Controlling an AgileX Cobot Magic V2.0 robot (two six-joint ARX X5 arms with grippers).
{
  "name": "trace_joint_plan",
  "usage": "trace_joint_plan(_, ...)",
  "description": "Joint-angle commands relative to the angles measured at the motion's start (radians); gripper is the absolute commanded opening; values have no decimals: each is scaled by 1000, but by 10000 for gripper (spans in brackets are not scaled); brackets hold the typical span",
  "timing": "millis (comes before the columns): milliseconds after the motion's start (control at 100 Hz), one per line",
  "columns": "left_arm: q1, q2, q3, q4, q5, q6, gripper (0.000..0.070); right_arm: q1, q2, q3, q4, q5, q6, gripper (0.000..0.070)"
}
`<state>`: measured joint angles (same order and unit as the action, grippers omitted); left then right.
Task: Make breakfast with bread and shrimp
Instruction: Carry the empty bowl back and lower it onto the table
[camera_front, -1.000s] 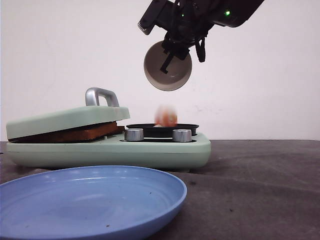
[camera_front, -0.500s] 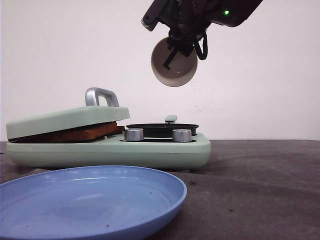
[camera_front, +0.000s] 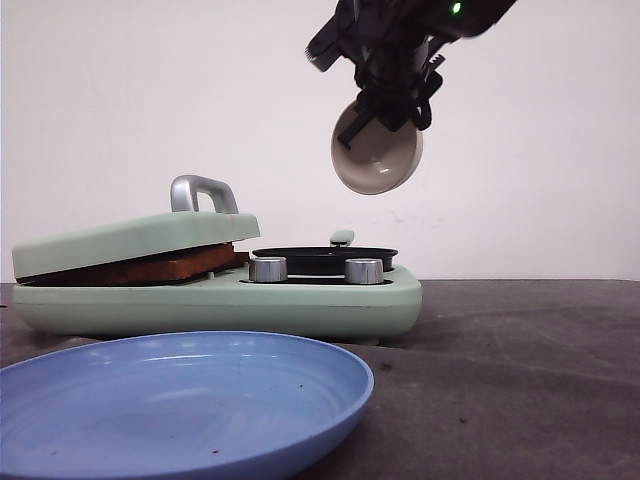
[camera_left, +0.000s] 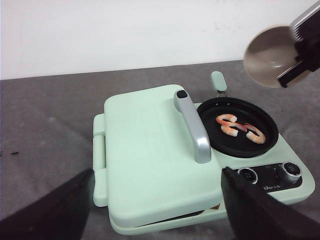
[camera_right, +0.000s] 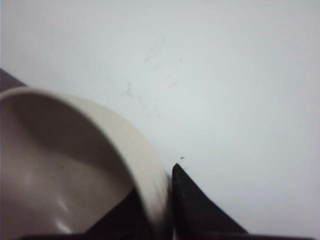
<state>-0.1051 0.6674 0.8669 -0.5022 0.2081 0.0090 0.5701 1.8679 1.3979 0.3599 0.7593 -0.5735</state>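
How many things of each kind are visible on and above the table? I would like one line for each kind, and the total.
Breakfast maker: 1
Black pan: 1
Shrimp: 3
Blue plate: 1
Bowl, held tilted by the right gripper: 1
Bread, only an edge shows under the lid, slices cannot be counted: 1
Total: 8

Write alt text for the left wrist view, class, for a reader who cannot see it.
A mint-green breakfast maker sits on a dark table, its lid with a silver handle closed. Beside the lid, shrimp lie in its round black pan. Above the pan, the right gripper holds a tilted, empty beige bowl.
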Motion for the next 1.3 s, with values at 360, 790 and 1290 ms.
trace_joint_plan(360, 0, 5, 11, -6, 2, 6, 429, -162, -210, 21, -629, -271, 498, 6)
trace_joint_plan(790, 0, 5, 11, -6, 2, 6, 429, -508, -226, 21, -1050, -962, 705, 5)
trace_joint_plan(1290, 0, 5, 11, -6, 2, 6, 429, -526, -11, 19, -1065, -1064, 705, 5)
